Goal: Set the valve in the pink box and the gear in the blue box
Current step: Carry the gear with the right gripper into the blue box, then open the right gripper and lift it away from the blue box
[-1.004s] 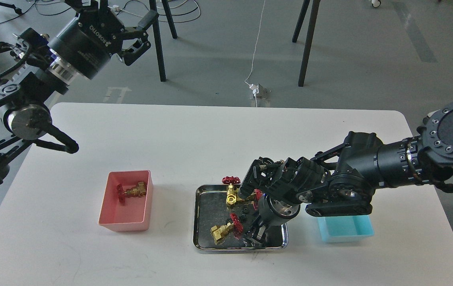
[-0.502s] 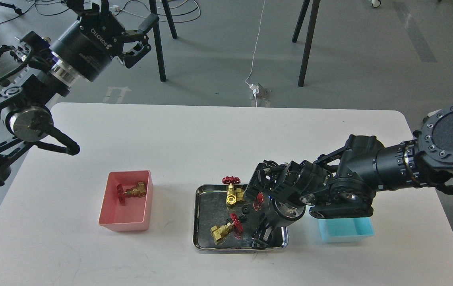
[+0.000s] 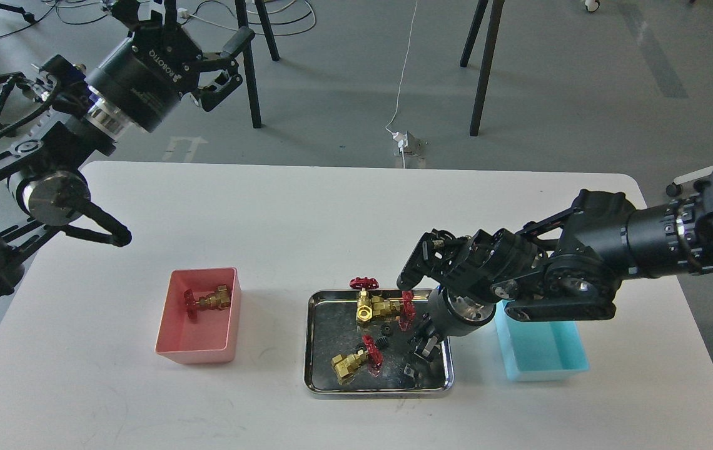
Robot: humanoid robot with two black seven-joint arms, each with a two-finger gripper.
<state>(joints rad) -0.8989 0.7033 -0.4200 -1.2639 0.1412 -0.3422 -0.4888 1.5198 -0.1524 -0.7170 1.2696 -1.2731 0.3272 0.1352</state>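
The right end effector (image 3: pixel 422 350), a dark two-finger unit below a silver wrist flange, points down into the right part of the shiny rectangular steel tray (image 3: pixel 316 350) at lower centre of the frame. Its fingers blend with the dark tray floor and their reflections, so I cannot tell whether they are spread or closed. The black right arm (image 3: pixel 588 262) runs from there toward the right edge and crosses over the far left corner of the light cyan-blue rectangular plastic box (image 3: pixel 544 356), which stands on the white tabletop (image 3: pixel 269 212) just to the right of the tray.

Inside the tray lie three brass-gold valves with red spoked handwheels: one upright at the upper rim (image 3: pixel 364 301), one lying beside it to the right (image 3: pixel 394 307), and one lying at lower left (image 3: pixel 353 362). A tiny black toothed gear (image 3: pixel 381 342) rests between them near the tray's centre; a second small dark piece (image 3: pixel 386 328) lies just above it.

The salmon-pink rectangular plastic box (image 3: pixel 197 347) stands on the tabletop left of the tray, well apart from it, and holds a fourth brass valve with red handwheel (image 3: pixel 207 301) on its side.

The left end effector (image 3: pixel 222 59), at the upper left of the frame, hangs above the grey floor beyond the tabletop's far edge, its two fingers spread wide and holding nothing.
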